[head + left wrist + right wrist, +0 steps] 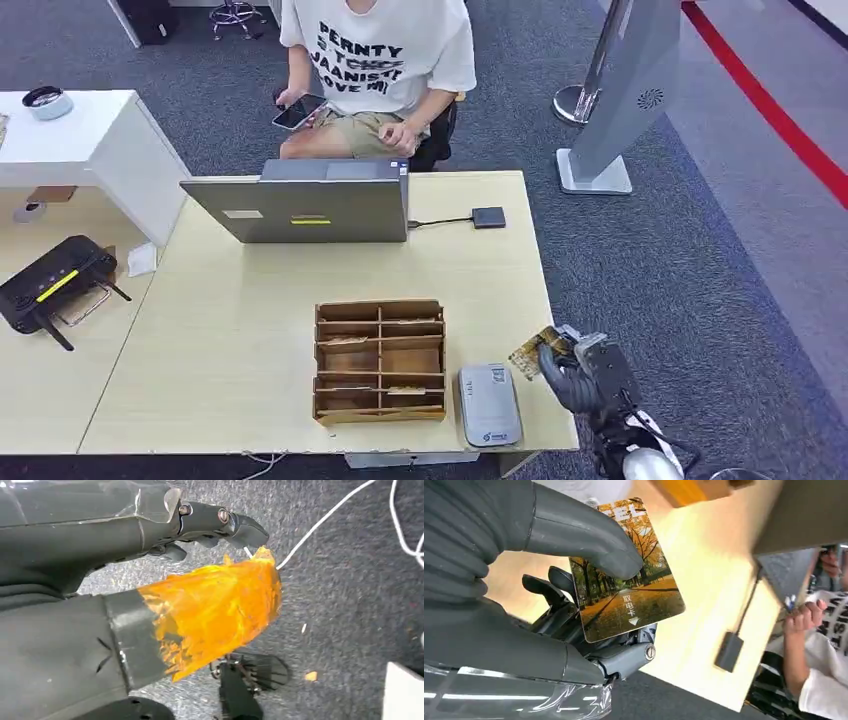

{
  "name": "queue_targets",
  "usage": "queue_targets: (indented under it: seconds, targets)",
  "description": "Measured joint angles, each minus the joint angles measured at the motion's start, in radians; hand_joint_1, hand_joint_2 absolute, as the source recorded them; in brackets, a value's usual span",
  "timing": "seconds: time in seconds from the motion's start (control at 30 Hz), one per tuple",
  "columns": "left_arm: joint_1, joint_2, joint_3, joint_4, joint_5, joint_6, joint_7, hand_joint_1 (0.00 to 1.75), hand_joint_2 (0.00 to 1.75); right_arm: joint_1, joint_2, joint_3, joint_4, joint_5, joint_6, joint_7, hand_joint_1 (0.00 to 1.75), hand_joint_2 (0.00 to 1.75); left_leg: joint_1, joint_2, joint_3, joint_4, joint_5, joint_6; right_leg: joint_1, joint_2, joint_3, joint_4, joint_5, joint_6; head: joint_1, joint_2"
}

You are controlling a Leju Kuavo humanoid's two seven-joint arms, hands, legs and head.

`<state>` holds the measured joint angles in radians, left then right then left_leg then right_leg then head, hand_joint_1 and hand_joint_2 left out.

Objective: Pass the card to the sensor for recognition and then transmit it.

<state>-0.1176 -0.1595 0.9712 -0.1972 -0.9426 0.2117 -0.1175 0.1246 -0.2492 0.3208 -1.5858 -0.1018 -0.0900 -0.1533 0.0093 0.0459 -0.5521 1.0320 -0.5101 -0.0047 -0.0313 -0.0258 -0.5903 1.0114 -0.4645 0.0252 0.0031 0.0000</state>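
My right hand (583, 375) is off the table's right front corner and pinches a card (533, 351) between thumb and fingers. The card (629, 590) carries an autumn tree picture, and the thumb (574, 532) presses on its face. It sticks out over the table edge, just right of and slightly beyond a flat grey sensor box (489, 404) lying near the front edge. The card is not touching the box. My left hand (150, 535) hangs over the grey carpet holding nothing, its thumb wrapped in orange film (220, 610).
A wooden compartment rack (380, 360) stands left of the sensor box. A laptop (310, 205) sits at the far edge with a small dark box (489, 217) cabled to it. A person (385, 70) sits behind the table holding a phone. A black router (55, 280) lies on the left table.
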Motion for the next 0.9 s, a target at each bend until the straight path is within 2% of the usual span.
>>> queue_targets:
  seconds: [0.17, 0.27, 0.57, 0.9]
  targets:
    - [0.014, -0.011, -0.008, 0.000, -0.005, 0.000, -0.005, 0.00, 0.00, 0.031, -0.059, 0.011, -0.024, 0.018, 0.001, 0.022, 1.75, 1.75, 0.000, 0.000, 0.000, 0.000, 0.000, 0.000, 0.000, 0.000, 0.000, 0.000, 0.000, 0.000, 0.000, 0.000]
    - [0.016, -0.013, -0.017, 0.000, -0.021, 0.000, 0.005, 0.00, 0.00, 0.030, -0.076, 0.026, -0.024, 0.020, 0.019, 0.046, 1.75, 1.75, 0.000, 0.000, 0.000, 0.000, 0.000, 0.000, 0.000, 0.000, 0.000, 0.000, 0.000, 0.000, 0.000, 0.000]
    - [0.021, -0.012, -0.045, 0.000, -0.054, 0.005, 0.046, 0.00, 0.00, -0.026, -0.075, 0.133, 0.027, 0.017, 0.100, 0.058, 1.75, 1.75, 0.001, 0.000, 0.000, 0.000, 0.000, 0.000, 0.001, 0.000, 0.000, 0.001, 0.000, 0.000, 0.000, 0.000]
    - [0.018, -0.013, -0.073, 0.000, -0.080, -0.002, 0.064, 0.00, 0.00, -0.141, -0.041, 0.261, 0.099, 0.008, 0.156, 0.062, 1.75, 1.75, 0.000, 0.000, 0.001, 0.000, 0.001, 0.000, 0.000, 0.000, 0.000, 0.000, 0.000, 0.000, 0.000, 0.000]
